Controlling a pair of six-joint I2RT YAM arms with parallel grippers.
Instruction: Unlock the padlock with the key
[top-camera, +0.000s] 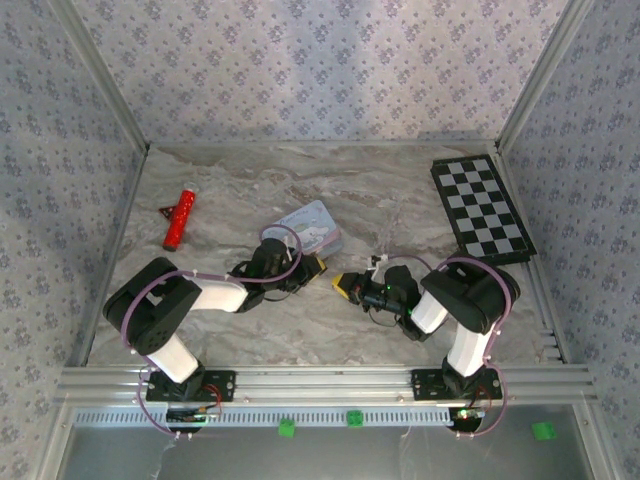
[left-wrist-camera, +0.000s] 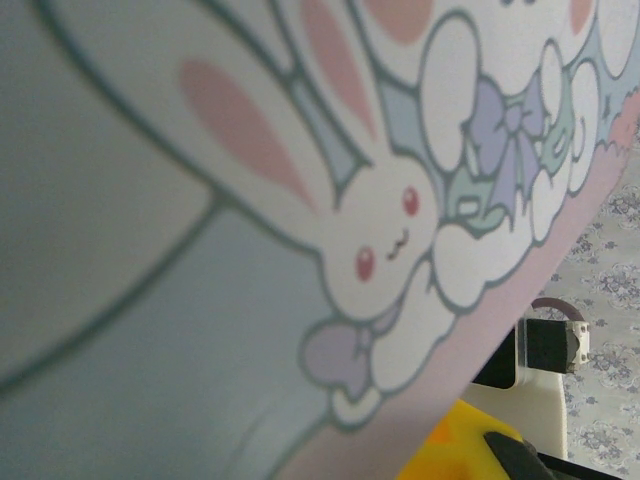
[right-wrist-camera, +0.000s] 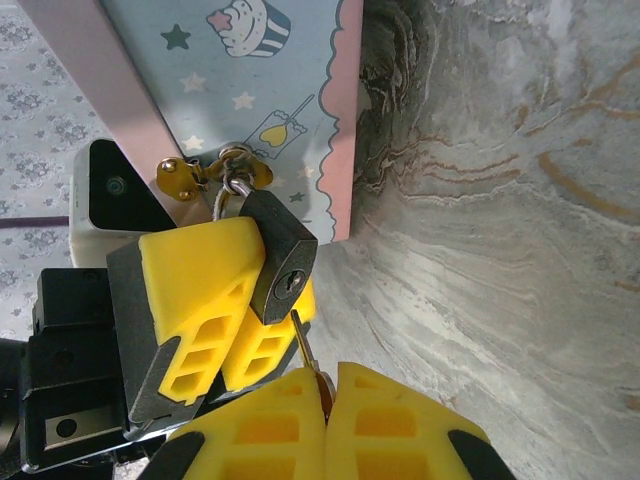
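Note:
The padlock (right-wrist-camera: 283, 262), small and dark, hangs by its shackle from a brass hasp (right-wrist-camera: 186, 178) on the pale blue cartoon tin (right-wrist-camera: 265, 85). My left gripper (top-camera: 316, 265) is shut on the padlock, whose body sits between its yellow fingers (right-wrist-camera: 195, 285) with the keyhole facing the right wrist camera. My right gripper (right-wrist-camera: 328, 390) is shut on the key (right-wrist-camera: 303, 345). The key's blade points up at the lock, its tip touching the body just below the keyhole, not inside it. In the left wrist view the tin's bunny-printed lid (left-wrist-camera: 300, 200) is very close, with one yellow finger (left-wrist-camera: 448, 448) at the bottom.
A red cylinder (top-camera: 180, 217) lies at the left of the marble table (top-camera: 400, 190), with a small dark triangle beside it. A checkerboard (top-camera: 483, 210) lies at the back right. Patterned walls enclose three sides. Both grippers meet mid-table in front of the tin (top-camera: 312, 226).

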